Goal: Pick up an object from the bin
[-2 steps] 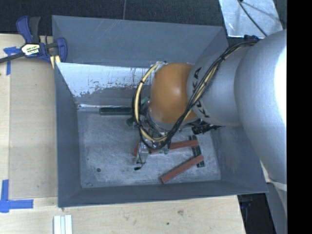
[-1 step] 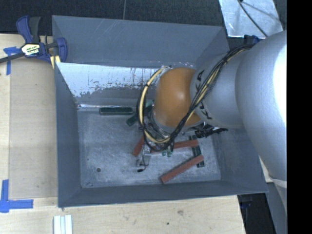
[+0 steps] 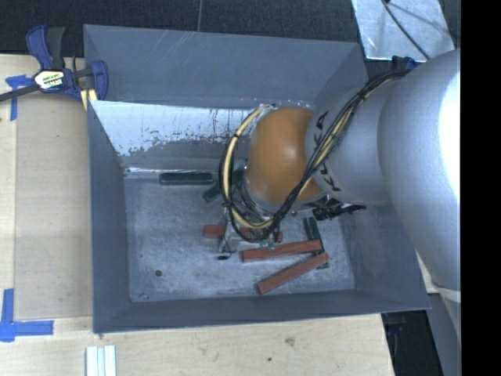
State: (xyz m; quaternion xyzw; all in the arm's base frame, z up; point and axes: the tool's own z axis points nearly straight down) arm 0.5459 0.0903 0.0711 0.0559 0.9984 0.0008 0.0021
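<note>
At the bin's [image 3: 109, 233] middle, arm [image 3: 391, 147] angles steeply down, gripper [image 3: 226, 247] near the floor, opening impossible to tell. Small brown block [image 3: 212, 230] just beside it; two reddish sticks [image 3: 282, 251] lie near.

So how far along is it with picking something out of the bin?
Done: the gripper is low over the bin floor, mid-bin. In hand: it sits beside a small reddish-brown block and the left end of a long reddish-brown stick; whether it grips either I cannot tell. Left: lifting something out; the second stick and dark green bar lie on the floor.
</note>
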